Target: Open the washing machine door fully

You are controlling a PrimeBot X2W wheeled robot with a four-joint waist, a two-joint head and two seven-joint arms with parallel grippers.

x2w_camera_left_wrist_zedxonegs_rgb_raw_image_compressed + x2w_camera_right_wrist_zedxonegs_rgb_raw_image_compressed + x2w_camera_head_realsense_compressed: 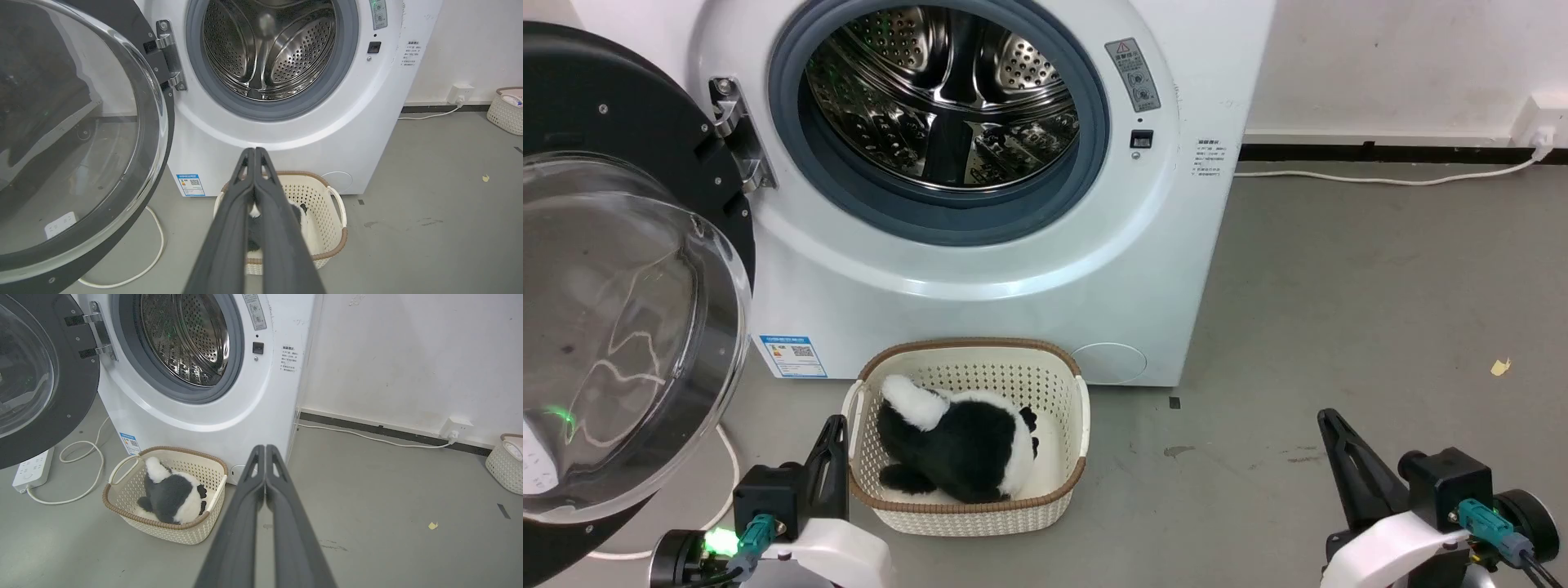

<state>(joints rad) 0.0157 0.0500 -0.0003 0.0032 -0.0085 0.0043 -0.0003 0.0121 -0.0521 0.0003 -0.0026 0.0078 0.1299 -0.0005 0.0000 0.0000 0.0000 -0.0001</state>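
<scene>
1. The washing machine door [621,286] stands swung out on the left side of the white washing machine [1013,310]. It is well away from the drum mouth.
2. The door hangs on the metal hinge [737,135], at the left edge of the grey rubber ring. Its inner side, with the bulging clear glass bowl, faces toward me.
3. The steel drum [947,90] is fully uncovered, and I see nothing inside it.
4. My left fingers [229,228] are together at the tips and hold nothing. In the head view they are at the lower left, just beside the left rim of the basket [968,343], and they do not touch the door.
5. My right fingers [241,522] are also together and hold nothing. They are over the bare grey floor [1339,310], to the right of the machine and well apart from the door.
6. The cream basket with a brown rim stands on the floor, directly in front of the machine. A black-and-white plush toy [956,445] lies in it.
7. In the right wrist view, a white power strip [32,467] lies on the floor under the open door, with its cable in loops beside it.
8. A second pale basket [504,469] stands near the wall, far to the right.
</scene>
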